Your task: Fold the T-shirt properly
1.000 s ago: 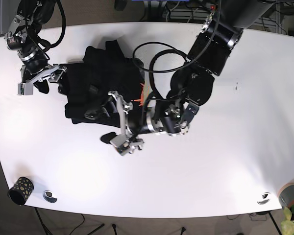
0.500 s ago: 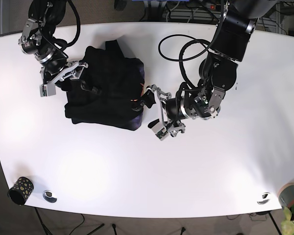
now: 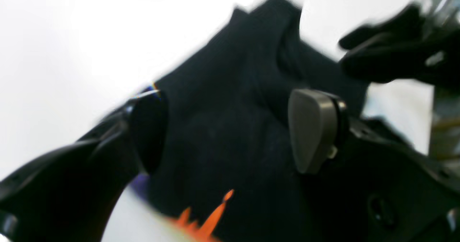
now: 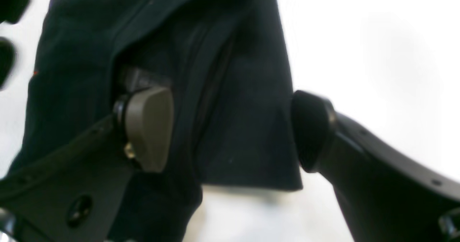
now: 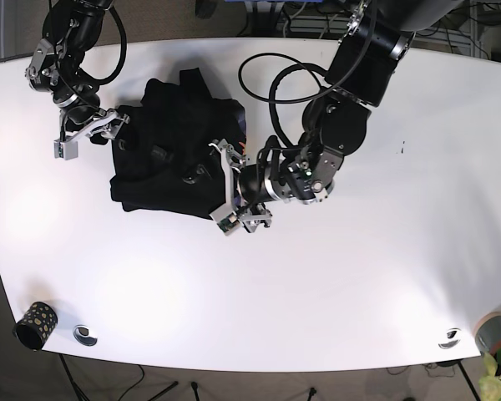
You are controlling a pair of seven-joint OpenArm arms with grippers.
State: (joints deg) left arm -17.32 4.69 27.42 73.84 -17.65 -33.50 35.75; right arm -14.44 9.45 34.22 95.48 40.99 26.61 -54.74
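The black T-shirt (image 5: 171,154) lies bunched in a rough fold on the white table (image 5: 334,292), left of centre. An orange print (image 3: 212,217) shows at its right edge. My left gripper (image 5: 222,188) is open over the shirt's right edge, and the cloth (image 3: 230,127) fills the gap between the grey pad (image 3: 312,130) and the black finger (image 3: 147,134). At the shirt's left edge my right gripper (image 5: 88,135) is open too. It straddles a flap of cloth (image 4: 244,127), its grey pad (image 4: 147,127) tucked against a fold and its black finger (image 4: 312,130) over bare table.
A patterned cup (image 5: 35,324) and a small metal ring (image 5: 85,334) sit near the front left corner. Another ring (image 5: 449,338) and a grey cup (image 5: 493,330) are at the front right. Black cables (image 5: 275,83) loop above the shirt's right side.
My left gripper has swung left from the bare table onto the shirt's right edge. My right gripper has shifted a little left along the shirt's left edge. Both stay open.
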